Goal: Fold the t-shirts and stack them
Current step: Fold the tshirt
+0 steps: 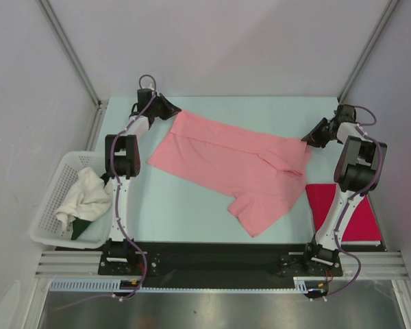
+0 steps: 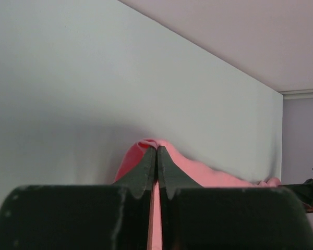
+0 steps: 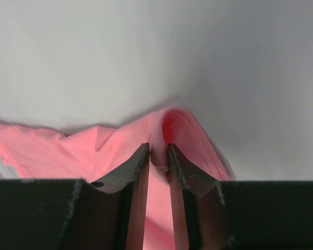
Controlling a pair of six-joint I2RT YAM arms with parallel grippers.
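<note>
Top external view: at the pink shirt's (image 1: 226,164) far corners, the left gripper (image 1: 174,110) is pinched tight on cloth and the right gripper (image 1: 306,140) nips a fold. Lift both evenly.

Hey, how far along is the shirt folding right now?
Done: the red shirt lies folded flat at the right edge of the table. In hand: the pink shirt is partly folded. The left gripper pinches its far left end, and the right gripper has its fingers around the far right end. Left: finish folding the pink shirt and stack it with the red one.
</note>
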